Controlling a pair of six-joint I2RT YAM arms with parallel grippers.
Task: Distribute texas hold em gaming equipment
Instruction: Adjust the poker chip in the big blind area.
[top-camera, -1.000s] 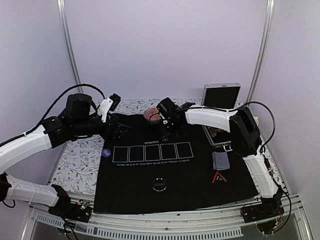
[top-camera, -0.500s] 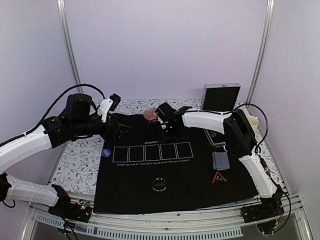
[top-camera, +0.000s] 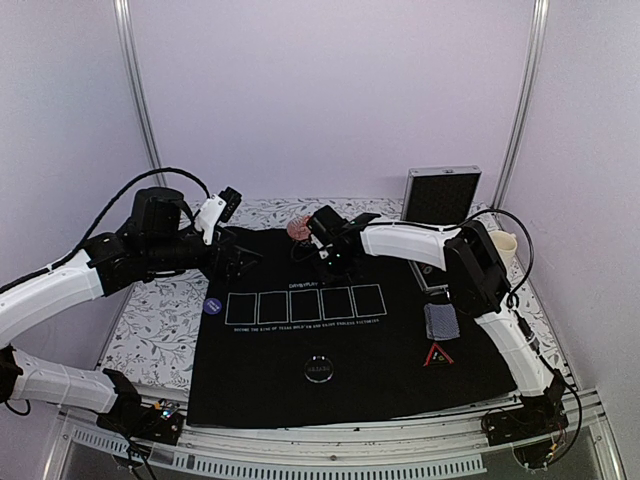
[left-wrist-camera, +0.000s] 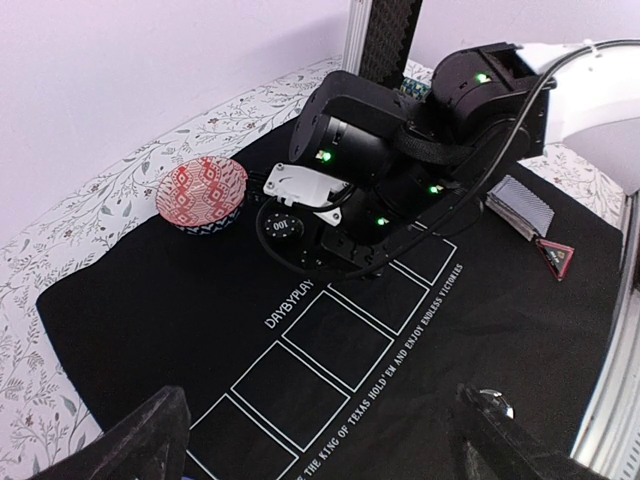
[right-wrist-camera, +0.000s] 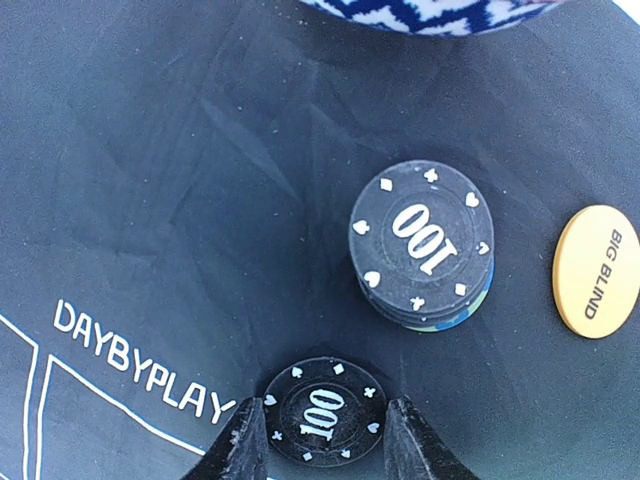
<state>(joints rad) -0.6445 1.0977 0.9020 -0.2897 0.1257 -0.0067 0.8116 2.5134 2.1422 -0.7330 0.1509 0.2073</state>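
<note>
Here, a single black 100 chip (right-wrist-camera: 323, 412) lies low in the middle of the right wrist view, face up. The right claw (right-wrist-camera: 325, 432) is narrowed to the chip's width, with one finger at each side of its rim; whether the chip is lifted or rests flat on the black mat (right-wrist-camera: 150, 180) cannot be told. Just above and right of it stands the chip stack (right-wrist-camera: 423, 245), black 100 on top, with teal and pale edges showing beneath. Close beside the stack, at the right edge, sits the yellow BIG BLIND button (right-wrist-camera: 597, 270), not touching it. At the top edge is the rim of the patterned bowl (right-wrist-camera: 430, 12). In the top view the right claw (top-camera: 326, 252) is at the upper middle of the mat, above the white rectangles. The blue button (top-camera: 212, 306) is at the mat's left edge, the black round button (top-camera: 319, 369) lower middle, and the playing cards (top-camera: 441, 321) at right with the red-edged triangle (top-camera: 438, 355) below them. The silver case (top-camera: 442, 195) stands open at upper right. The left claw (left-wrist-camera: 320, 420) hangs spread wide with nothing between its fingers.
</note>
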